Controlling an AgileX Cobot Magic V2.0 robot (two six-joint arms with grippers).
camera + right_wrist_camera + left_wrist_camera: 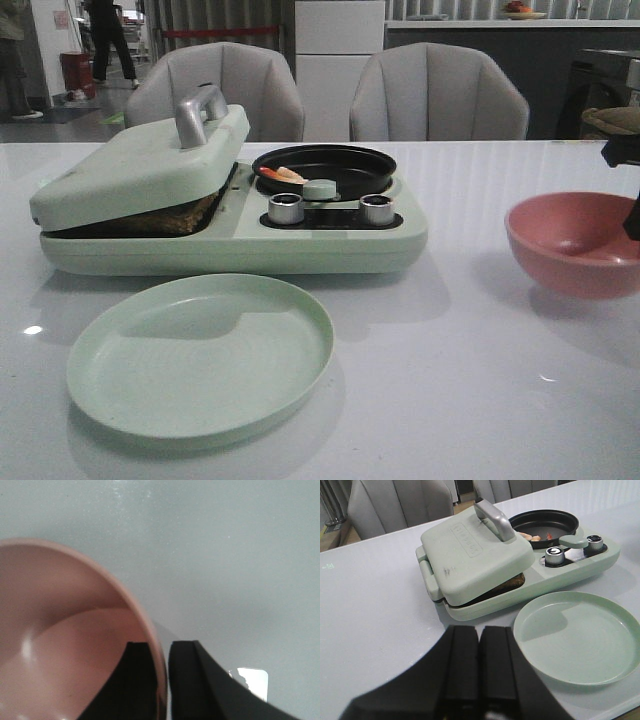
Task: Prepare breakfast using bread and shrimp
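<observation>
So the mint-green breakfast maker (235, 225) sits mid-table with its press lid (140, 165) tilted down over the bread (185, 216); only a dark brown crust edge peeks out from under it. The shrimp (282, 175) lies in the little black pan (323, 170) on the machine's right half, near the pan's left rim. In front there's a pale green plate (200, 355) with nothing on it. Off to the right, the pink bowl (575, 243) looks bare inside too. Right gripper (161, 680) has its fingers straddling the bowl's rim, one inside and one outside, opening around it. Left gripper (479, 672) hangs over the table near the plate, fingers slightly apart.
</observation>
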